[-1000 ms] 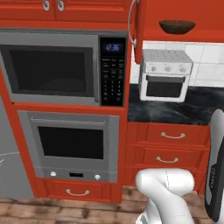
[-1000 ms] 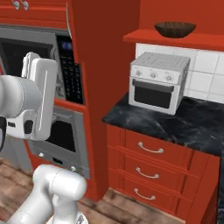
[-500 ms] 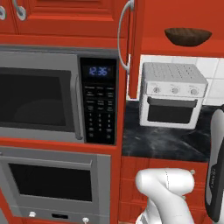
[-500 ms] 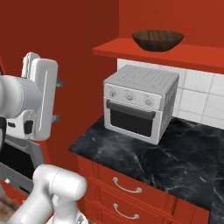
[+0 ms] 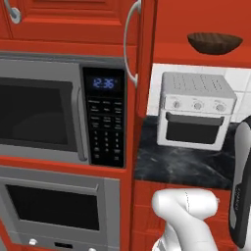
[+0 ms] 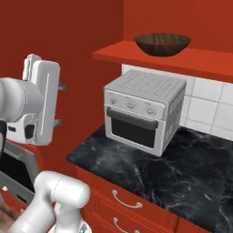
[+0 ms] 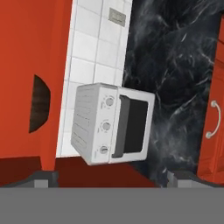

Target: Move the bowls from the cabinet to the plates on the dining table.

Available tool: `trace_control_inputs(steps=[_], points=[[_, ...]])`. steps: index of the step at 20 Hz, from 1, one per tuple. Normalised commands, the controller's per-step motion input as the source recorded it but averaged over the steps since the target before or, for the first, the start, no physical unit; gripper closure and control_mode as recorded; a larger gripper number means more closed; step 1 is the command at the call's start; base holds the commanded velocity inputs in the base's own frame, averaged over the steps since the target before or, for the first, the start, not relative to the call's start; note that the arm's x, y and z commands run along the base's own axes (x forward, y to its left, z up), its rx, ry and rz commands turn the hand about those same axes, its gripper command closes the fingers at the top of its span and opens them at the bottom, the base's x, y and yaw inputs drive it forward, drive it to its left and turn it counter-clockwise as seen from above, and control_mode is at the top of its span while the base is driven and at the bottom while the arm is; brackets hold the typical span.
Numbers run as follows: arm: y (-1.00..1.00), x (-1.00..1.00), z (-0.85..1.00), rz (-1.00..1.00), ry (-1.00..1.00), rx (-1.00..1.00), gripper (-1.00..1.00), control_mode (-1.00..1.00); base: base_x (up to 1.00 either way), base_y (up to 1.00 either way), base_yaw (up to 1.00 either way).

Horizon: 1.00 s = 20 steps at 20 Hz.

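Up on the cabinet [image 6: 191,57] shelf sits one wooden bowl [image 6: 162,43]; hand [image 7: 109,177] wide open, empty.

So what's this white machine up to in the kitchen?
A white robot arm is facing a red shelf that carries a dark wooden bowl, right above a small white toaster oven on a black marble counter. Its gripper is open and holds nothing; it is well short of the bowl. The job is to carry bowls over to plates on a dining table, and this bowl hasn't been picked up yet.
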Motion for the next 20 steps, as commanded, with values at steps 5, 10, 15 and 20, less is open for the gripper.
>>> trace_control_inputs(steps=[5, 10, 15, 20], points=[[0.00, 0.00, 0.00, 0.00, 0.00, 0.00, -1.00, 1.00, 0.18, -0.93, -0.02], [0.00, 0.00, 0.00, 0.00, 0.00, 0.00, -1.00, 1.00, -0.27, -0.99, 0.00], [0.00, 0.00, 0.00, 0.00, 0.00, 0.00, -1.00, 1.00, -0.10, -0.81, 0.08], [0.00, 0.00, 0.00, 0.00, 0.00, 0.00, -1.00, 1.00, 0.44, -0.27, 0.34]])
